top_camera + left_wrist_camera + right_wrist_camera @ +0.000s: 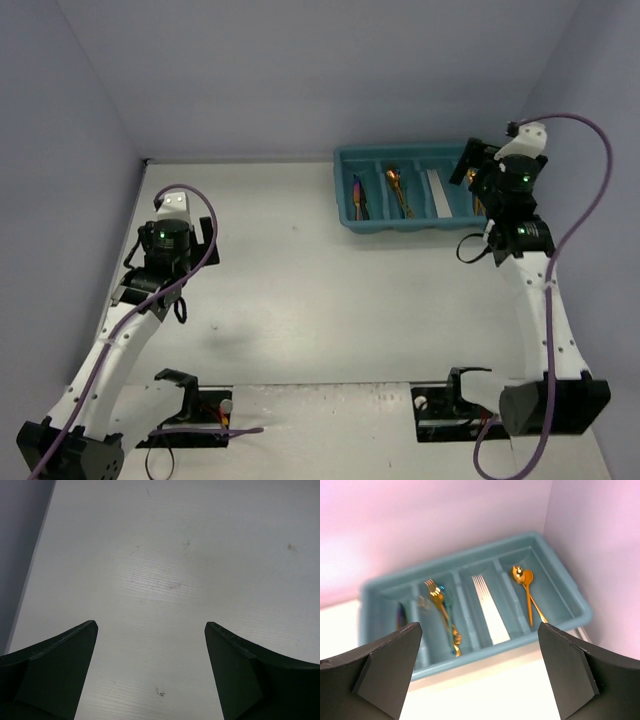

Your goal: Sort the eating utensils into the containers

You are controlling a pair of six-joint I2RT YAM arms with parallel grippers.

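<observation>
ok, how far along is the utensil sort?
Looks essentially done. Done: the tray holds gold spoons, white pieces, gold forks and a purple piece in separate compartments. In hand: nothing; right gripper and left gripper are open, empty. Left: no utensil visible outside the tray, so probably only retracting.

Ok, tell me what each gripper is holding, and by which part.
Nothing. The left gripper is open over the table; the right gripper is open above the tray.

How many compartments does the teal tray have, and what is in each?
4, side by side in the tray: leftmost, a purple utensil; next, gold and teal utensils; third, white pieces; rightmost, gold spoons. None seems hidden.
</observation>
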